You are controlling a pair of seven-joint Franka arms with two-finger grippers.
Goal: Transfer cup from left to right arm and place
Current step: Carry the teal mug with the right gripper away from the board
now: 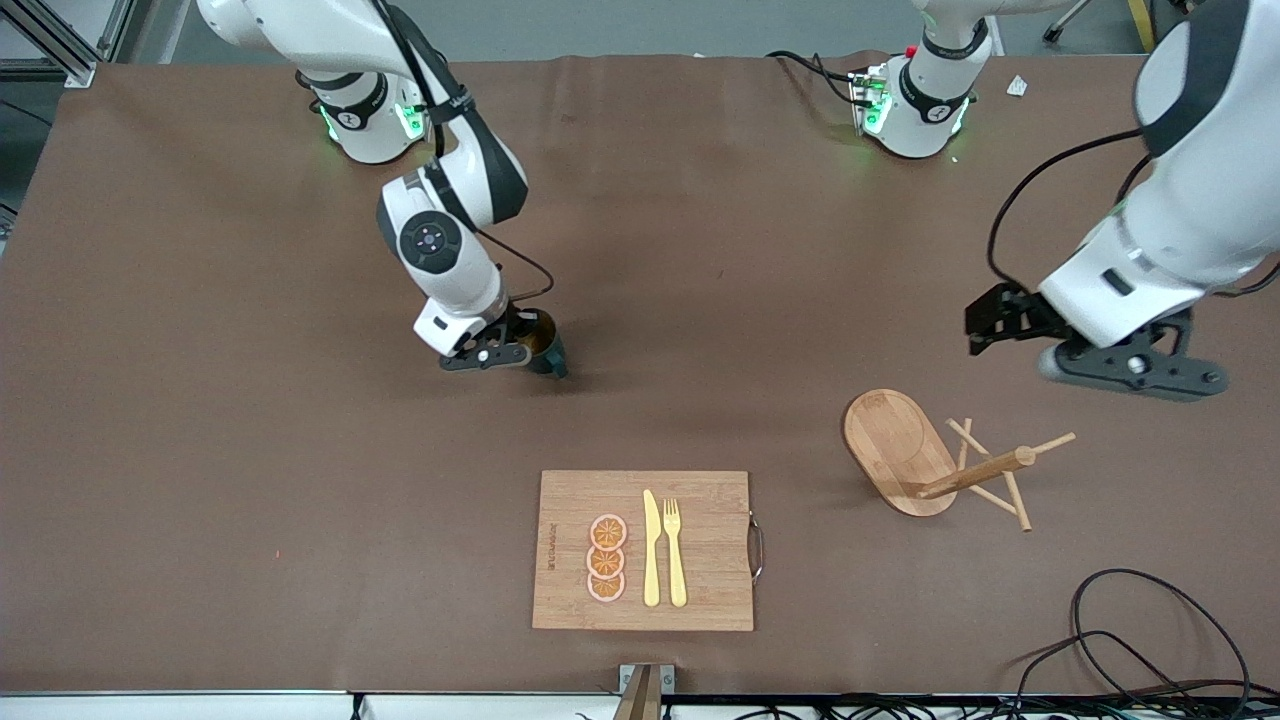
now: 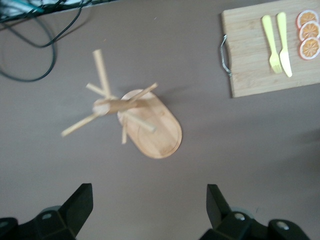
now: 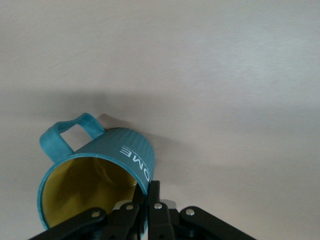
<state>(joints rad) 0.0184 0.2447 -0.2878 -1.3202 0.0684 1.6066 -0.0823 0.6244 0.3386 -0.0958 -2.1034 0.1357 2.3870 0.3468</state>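
Right end effector (image 1: 515,345) is clamped on the cup (image 1: 546,350), 1 finger inside the rim and 1 outside, seen clearly in the right wrist view (image 3: 150,200). Cup (image 3: 95,170) is teal with a yellow interior, white lettering on its side, handle (image 3: 67,132) sticking out away from the pinched wall. It hangs tilted, low over bare brown surface (image 1: 200,450), toward the right arm's end and farther from the front camera than the cutting board (image 1: 700,590).

Left end effector (image 1: 1010,330) is up in the air over the surface beside the wooden mug tree (image 1: 930,465), fingers (image 2: 77,205) spread wide apart, nothing between them. Mug tree (image 2: 135,117) has an oval base and angled pegs.

Cutting board carries 3 orange slices (image 1: 607,558), a yellow knife (image 1: 651,550) and a yellow fork (image 1: 675,550).
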